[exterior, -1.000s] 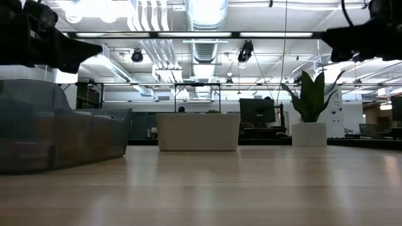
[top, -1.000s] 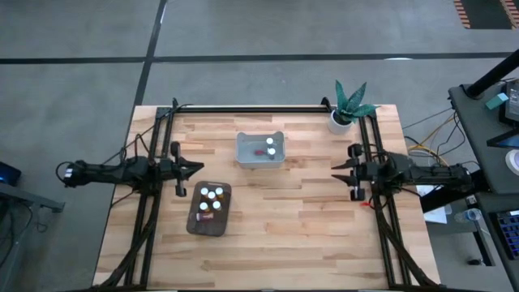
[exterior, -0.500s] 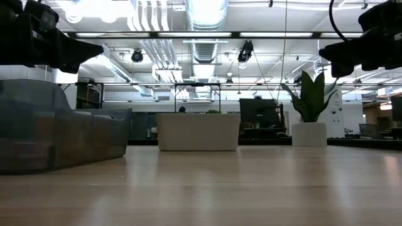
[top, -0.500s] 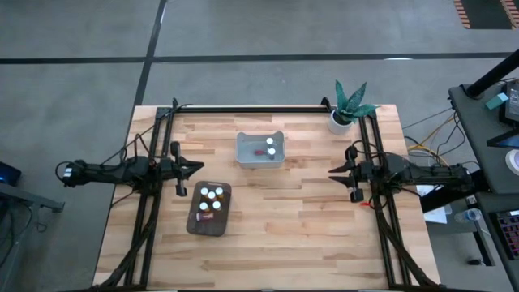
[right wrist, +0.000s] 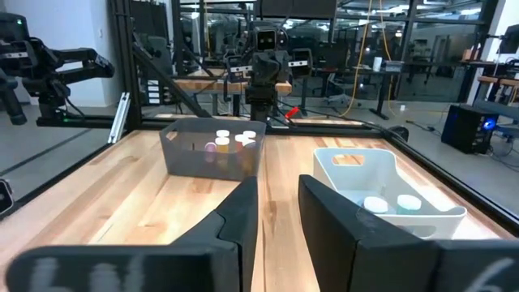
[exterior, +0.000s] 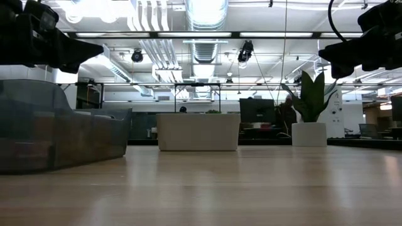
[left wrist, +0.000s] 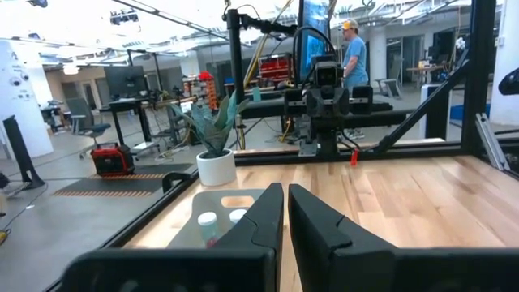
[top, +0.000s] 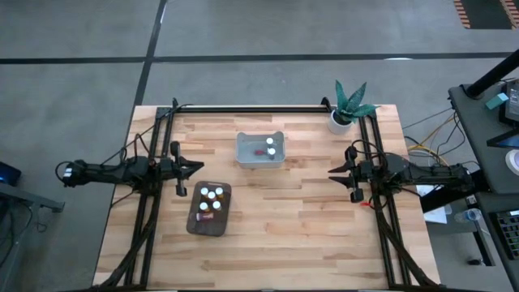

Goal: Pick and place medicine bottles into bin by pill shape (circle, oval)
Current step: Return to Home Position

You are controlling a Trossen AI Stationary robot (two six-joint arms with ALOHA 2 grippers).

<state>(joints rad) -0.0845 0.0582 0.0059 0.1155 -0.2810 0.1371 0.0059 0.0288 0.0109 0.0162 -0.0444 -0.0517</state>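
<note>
From above, every one of the medicine bottles (top: 212, 195) I can spot sits inside the dark bin (top: 195, 224) or the pale bin (top: 243, 139), none loose on the counter (top: 300, 231), so I'd say sorting's done. The left tool (top: 197, 168) and right tool (top: 332, 171) hang at opposite counter edges, well apart from both bins. Low view: no stray bottles either. Left wrist view: fingers nearly closed, empty. Right wrist view: fingers slightly parted, holding nothing.

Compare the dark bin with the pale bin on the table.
The dark bin is smoky grey, the pale bin near white. The dark bin lies lengthwise toward the front, near the left gripper; the pale bin lies crosswise at the back middle of the table. The dark bin shows more white caps than the pale bin. Both hold medicine bottles.
</note>
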